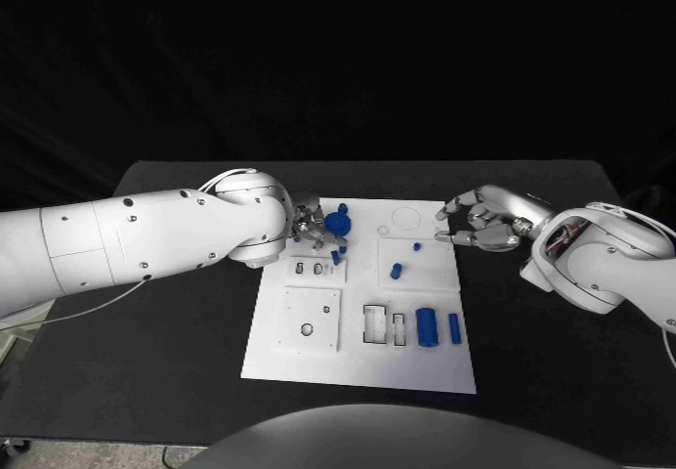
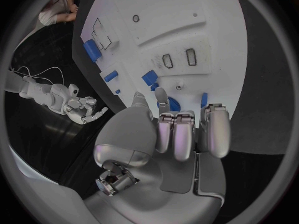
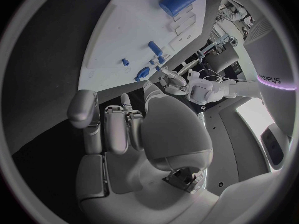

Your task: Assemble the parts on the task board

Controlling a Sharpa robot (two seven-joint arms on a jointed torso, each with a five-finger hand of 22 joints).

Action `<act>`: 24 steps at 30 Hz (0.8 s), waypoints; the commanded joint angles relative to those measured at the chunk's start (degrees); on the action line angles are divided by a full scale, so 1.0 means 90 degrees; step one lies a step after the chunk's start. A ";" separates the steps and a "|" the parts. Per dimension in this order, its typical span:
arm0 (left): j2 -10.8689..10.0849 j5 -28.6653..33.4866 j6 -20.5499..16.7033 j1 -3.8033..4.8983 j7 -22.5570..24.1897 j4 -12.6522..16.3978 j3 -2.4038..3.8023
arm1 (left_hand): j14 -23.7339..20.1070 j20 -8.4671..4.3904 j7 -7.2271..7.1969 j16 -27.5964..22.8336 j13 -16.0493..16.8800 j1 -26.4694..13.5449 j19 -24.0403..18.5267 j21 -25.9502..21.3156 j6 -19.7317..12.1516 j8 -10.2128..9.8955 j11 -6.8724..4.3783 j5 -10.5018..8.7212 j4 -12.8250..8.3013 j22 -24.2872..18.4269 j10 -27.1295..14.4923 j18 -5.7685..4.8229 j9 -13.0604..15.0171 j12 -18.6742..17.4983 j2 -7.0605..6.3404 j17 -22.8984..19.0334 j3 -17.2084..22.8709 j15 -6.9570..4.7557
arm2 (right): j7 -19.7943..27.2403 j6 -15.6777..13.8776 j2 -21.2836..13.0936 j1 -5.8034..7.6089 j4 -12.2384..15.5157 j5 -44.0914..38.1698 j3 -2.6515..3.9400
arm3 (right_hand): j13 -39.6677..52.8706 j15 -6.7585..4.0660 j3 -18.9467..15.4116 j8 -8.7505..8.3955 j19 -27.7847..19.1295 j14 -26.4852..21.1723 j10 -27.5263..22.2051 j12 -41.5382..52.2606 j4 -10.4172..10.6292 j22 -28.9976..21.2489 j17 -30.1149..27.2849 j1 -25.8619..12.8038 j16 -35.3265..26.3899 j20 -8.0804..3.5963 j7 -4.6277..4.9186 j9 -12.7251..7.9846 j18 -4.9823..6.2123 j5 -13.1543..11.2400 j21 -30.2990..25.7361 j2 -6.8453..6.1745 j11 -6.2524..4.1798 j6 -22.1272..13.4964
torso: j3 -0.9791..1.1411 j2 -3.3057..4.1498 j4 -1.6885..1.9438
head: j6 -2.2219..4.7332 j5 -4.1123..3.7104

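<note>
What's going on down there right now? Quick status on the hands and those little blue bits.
Left hand hovering beside round blue part at white task board's far edge. Right hand open, hovering by board's far right corner. Nothing blocking.

— Where am I working?

— A robot lab, by the look of it. My two white arms reach over a black table [image 1: 169, 391] with black cloth hung behind it, like a test bench set up for filming.

— What else says lab?

— The white board [image 1: 303, 357] in front of me has cut-out slots and small blue parts [image 1: 427, 326] scattered about, a practice fixture rather than a household thing. A thin cable [image 1: 85, 308] trails from my left arm.
</note>
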 commanded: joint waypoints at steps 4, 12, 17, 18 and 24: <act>-0.0008 -0.0192 0.0238 0.0004 -0.0190 0.0037 0.0007 | 0.0660 -0.0048 -0.0019 0.0015 0.1659 -0.0102 -0.0026 -0.0001 -0.0077 0.0070 -0.0120 -0.0047 0.0012 0.0579 0.0722 -0.0110 0.0287 -0.0024 -0.0016 0.1674 0.0050 -0.0056 | -0.0008 0.0044 -0.0006 -0.0004 -0.0017 0.0012 0.0000 | 0.1141 0.0021 -0.0017 -0.0001 0.0038 0.0245 0.0096 0.0004 -0.0008 0.0149 0.0419 0.0003 0.0013 0.0017 0.0001 -0.0012 0.0055 0.0027 0.0007 0.0065 0.0045 0.0054 | -0.0031 -0.0040 -0.0009 | 0.0000 0.0018; 0.0013 -0.0131 0.0345 -0.0003 -0.0186 0.0017 0.0006 | 0.0660 -0.0047 -0.0005 0.0015 0.1659 -0.0191 -0.0084 -0.0038 -0.0193 -0.0066 -0.0109 -0.0094 0.0032 0.0524 0.0722 -0.0096 0.0363 -0.0024 0.0006 0.1674 0.0061 -0.0049 | -0.0058 0.0096 -0.0001 -0.0006 -0.0054 0.0013 -0.0003 | 0.1109 0.0022 -0.0019 -0.0007 0.0032 0.0240 0.0064 -0.0025 -0.0005 0.0143 0.0405 -0.0002 -0.0002 0.0017 0.0002 -0.0018 0.0058 0.0042 -0.0011 0.0070 0.0045 0.0052 | -0.0050 -0.0054 0.0000 | 0.0000 0.0056; 0.0040 -0.0091 0.0403 -0.0008 -0.0183 0.0000 0.0005 | 0.0660 -0.0043 0.0002 0.0015 0.1659 -0.0263 -0.0105 -0.0052 -0.0195 -0.0109 -0.0102 -0.0122 0.0043 0.0507 0.0722 -0.0091 0.0406 -0.0024 0.0036 0.1674 0.0060 -0.0043 | -0.0090 0.0131 0.0000 -0.0007 -0.0066 0.0027 -0.0005 | 0.1090 0.0023 -0.0006 -0.0028 0.0034 0.0238 0.0045 -0.0043 -0.0026 0.0152 0.0402 0.0029 -0.0004 0.0018 0.0002 -0.0039 0.0058 0.0129 -0.0018 0.0090 0.0045 0.0056 | -0.0063 -0.0051 -0.0002 | 0.0000 0.0041; 0.0050 -0.0081 0.0410 -0.0010 -0.0180 -0.0010 0.0005 | 0.0660 -0.0042 0.0003 0.0015 0.1659 -0.0277 -0.0109 -0.0055 -0.0194 -0.0118 -0.0101 -0.0125 0.0044 0.0504 0.0722 -0.0091 0.0413 -0.0024 0.0043 0.1674 0.0061 -0.0042 | -0.0095 0.0137 0.0001 -0.0007 -0.0070 0.0033 -0.0005 | 0.1087 0.0023 -0.0001 -0.0033 0.0033 0.0237 0.0043 -0.0046 -0.0033 0.0153 0.0400 0.0041 -0.0007 0.0018 0.0002 -0.0046 0.0059 0.0156 -0.0024 0.0095 0.0045 0.0060 | -0.0063 -0.0049 -0.0002 | 0.0000 0.0039; 0.0146 -0.0020 0.0423 -0.0040 -0.0169 -0.0101 0.0003 | 0.0660 -0.0038 0.0007 0.0015 0.1659 -0.0358 -0.0115 -0.0062 -0.0183 -0.0175 -0.0096 -0.0135 0.0046 0.0503 0.0722 -0.0090 0.0447 -0.0024 0.0089 0.1674 0.0065 -0.0036 | -0.0107 0.0153 -0.0011 -0.0007 -0.0072 0.0049 -0.0006 | 0.1072 0.0022 0.0017 -0.0050 0.0027 0.0233 0.0029 -0.0060 -0.0052 0.0155 0.0391 0.0081 -0.0016 0.0019 0.0004 -0.0067 0.0062 0.0255 -0.0047 0.0110 0.0047 0.0075 | -0.0089 -0.0054 0.0003 | 0.0000 0.0041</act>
